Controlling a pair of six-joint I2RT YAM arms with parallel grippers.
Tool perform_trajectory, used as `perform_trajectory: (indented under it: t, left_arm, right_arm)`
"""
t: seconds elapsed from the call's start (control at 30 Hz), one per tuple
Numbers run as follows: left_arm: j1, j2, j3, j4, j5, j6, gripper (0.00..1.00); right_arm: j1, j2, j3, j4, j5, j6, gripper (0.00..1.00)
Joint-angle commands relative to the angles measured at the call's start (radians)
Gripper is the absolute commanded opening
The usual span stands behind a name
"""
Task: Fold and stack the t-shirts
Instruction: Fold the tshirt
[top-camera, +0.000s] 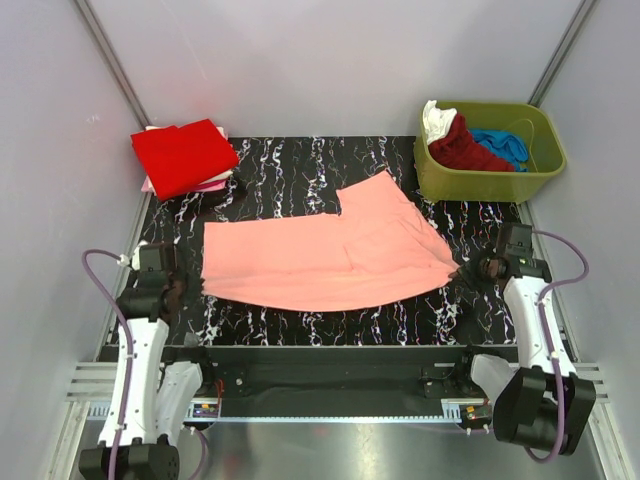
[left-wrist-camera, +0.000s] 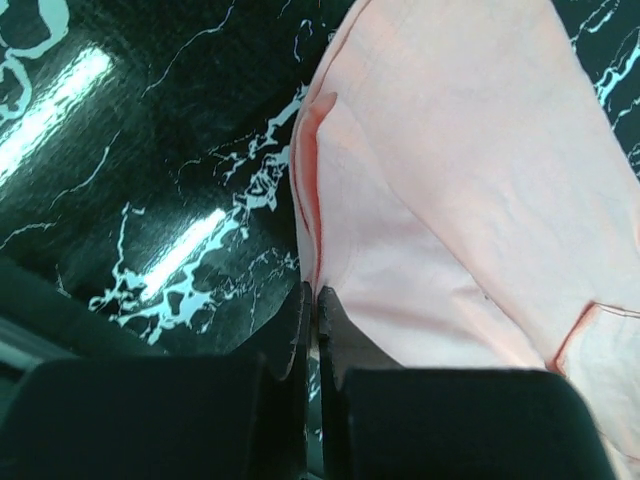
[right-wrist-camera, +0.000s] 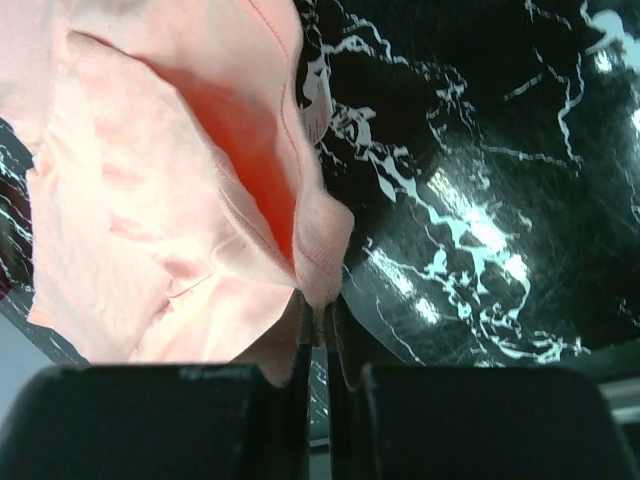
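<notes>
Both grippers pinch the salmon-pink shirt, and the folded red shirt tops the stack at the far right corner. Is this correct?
Only the side is wrong: the top external view shows the folded red shirt on the stack at the far left corner. The left gripper and right gripper do pinch the salmon-pink shirt.

Salmon-pink t-shirt (top-camera: 330, 255), black white-veined table (top-camera: 290, 170).

Left arm (top-camera: 135, 350) stretches forward along the left edge. Left gripper (left-wrist-camera: 310, 305) is raised, jaws closed, pinching the shirt (top-camera: 320, 255) edge. Right arm (top-camera: 535, 320) stretches forward along the right edge. Right gripper (right-wrist-camera: 318, 315) points inward, jaws closed on a shirt corner.
</notes>
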Motion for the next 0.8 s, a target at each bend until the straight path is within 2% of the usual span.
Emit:
perform_trajectory:
  t: [0.0,0.13,0.17,0.23,0.27,0.3,0.33,0.37,0.4,0.47,0.5,0.57,0.6,0.67,0.7,0.77]
  left_arm:
    - [0.001,-0.052,0.067,-0.091,0.017,0.005,0.00]
    - [0.001,-0.100,0.091,-0.168,0.011,0.026,0.03]
    - [0.001,-0.121,0.097,-0.203,-0.011,0.033,0.07]
    - [0.001,-0.146,0.114,-0.235,-0.032,0.048,0.11]
    - [0.001,-0.169,0.122,-0.264,-0.040,0.056,0.21]
    - [-0.001,-0.180,0.131,-0.283,-0.045,0.062,0.28]
    - [0.001,-0.190,0.151,-0.301,-0.051,0.072,0.37]
    - [0.001,-0.210,0.163,-0.326,-0.058,0.082,0.44]
    - [0.001,-0.218,0.179,-0.332,-0.062,0.092,0.59]
    - [0.001,-0.238,0.238,-0.335,-0.092,0.123,0.72]
    - [0.001,-0.244,0.258,-0.324,-0.101,0.140,0.84]
    - [0.001,-0.270,0.297,-0.263,-0.129,0.189,0.96]
    - [0.002,-0.275,0.306,-0.233,-0.131,0.209,0.99]
    - [0.001,-0.264,0.314,-0.170,-0.137,0.266,0.99]
    - [-0.001,-0.255,0.321,-0.156,-0.143,0.281,0.99]
    - [0.001,-0.235,0.317,-0.119,-0.152,0.315,0.99]
  right_arm:
    - [-0.006,-0.064,0.028,-0.100,-0.009,0.038,0.00]
    - [-0.007,-0.124,0.050,-0.193,0.049,0.038,0.01]
    - [-0.007,-0.137,0.050,-0.209,0.052,0.042,0.05]
    - [-0.007,-0.183,0.044,-0.247,0.040,0.053,0.21]
    - [-0.007,-0.198,0.042,-0.258,0.037,0.061,0.35]
    - [-0.007,-0.215,0.045,-0.272,0.041,0.065,0.70]
    - [-0.007,-0.244,0.063,-0.305,0.052,0.068,0.89]
    - [-0.007,-0.256,0.076,-0.319,0.063,0.065,0.98]
    - [-0.007,-0.275,0.092,-0.330,0.089,0.065,1.00]
    - [-0.007,-0.289,0.143,-0.327,0.101,0.064,1.00]
    - [-0.007,-0.289,0.158,-0.309,0.084,0.065,1.00]
    - [-0.007,-0.264,0.177,-0.193,0.032,0.047,1.00]
    - [-0.007,-0.209,0.178,-0.090,-0.053,0.038,1.00]
    - [0.005,-0.116,0.233,-0.018,-0.121,0.003,0.95]
    - [0.019,0.002,0.276,-0.008,-0.138,-0.017,0.94]
    - [0.118,0.108,0.439,-0.011,-0.039,-0.091,0.94]
